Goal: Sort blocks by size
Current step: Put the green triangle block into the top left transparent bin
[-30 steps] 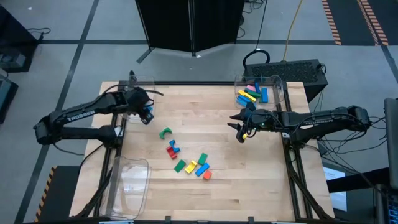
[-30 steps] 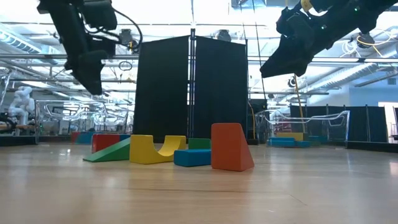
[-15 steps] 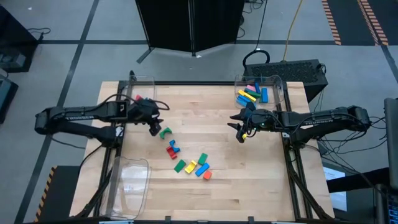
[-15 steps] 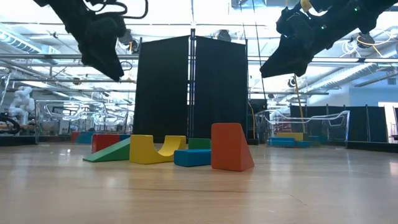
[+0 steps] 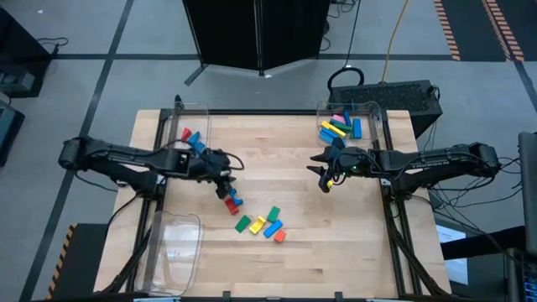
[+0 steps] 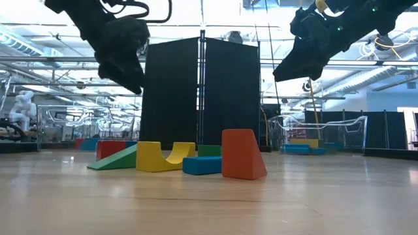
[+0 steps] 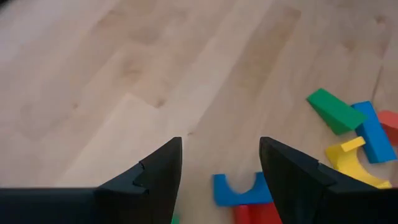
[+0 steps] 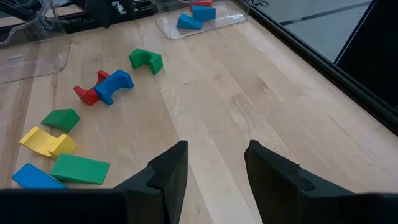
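Left gripper (image 5: 225,174) hovers near the green arch block (image 8: 146,60), fingers (image 7: 158,171) half open, holding nothing; the blue arch block (image 7: 242,188) lies just ahead. Right gripper (image 5: 325,179) waits mid-air, parted, empty

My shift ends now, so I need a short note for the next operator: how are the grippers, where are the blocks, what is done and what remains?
Left gripper: open, holding nothing, above the loose blocks mid-table, beside the blue arch.
Right gripper: open, holding nothing, over the table's right side, waiting.
Done: a few red and blue pieces lie in the far-left bin, and many more in the far-right bin.
Left: the loose blocks, among them the green arch. No block shows in the near-left bin.
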Robot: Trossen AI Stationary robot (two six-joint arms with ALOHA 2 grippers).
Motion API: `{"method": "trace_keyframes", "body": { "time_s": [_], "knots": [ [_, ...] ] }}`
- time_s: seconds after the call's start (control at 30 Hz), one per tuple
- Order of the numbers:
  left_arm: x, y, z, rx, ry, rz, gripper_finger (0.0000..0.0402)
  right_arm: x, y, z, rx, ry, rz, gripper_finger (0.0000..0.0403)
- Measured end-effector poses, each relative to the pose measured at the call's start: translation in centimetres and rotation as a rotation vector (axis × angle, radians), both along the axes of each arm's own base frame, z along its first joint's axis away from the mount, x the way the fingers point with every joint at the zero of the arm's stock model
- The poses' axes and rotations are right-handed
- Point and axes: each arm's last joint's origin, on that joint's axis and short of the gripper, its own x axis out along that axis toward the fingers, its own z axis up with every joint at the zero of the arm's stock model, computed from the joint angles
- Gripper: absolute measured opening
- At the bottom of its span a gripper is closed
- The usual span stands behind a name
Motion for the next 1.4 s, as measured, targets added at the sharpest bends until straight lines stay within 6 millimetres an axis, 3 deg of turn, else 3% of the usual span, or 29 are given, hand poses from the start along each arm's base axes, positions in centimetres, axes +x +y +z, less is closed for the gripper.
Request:
{"method": "trace_keyframes", "body": {
  "time_s": [0.77,1.0,1.4],
  "knots": [
    [8.5,-6.8,-5.7,-0.112,0.006,0.011,0.0215,0.0,0.0,0.0,0.000,0.001,0.000,0.0153],
    [10.3,-7.8,-6.0,-0.160,-0.004,0.055,0.0215,0.0,0.0,0.0,0.000,0.000,0.000,0.0153],
    [13.3,-10.7,-7.1,-0.160,0.012,-0.011,0.0215,0.0,0.0,0.0,0.000,0.000,0.000,0.0153]
  ]
}}
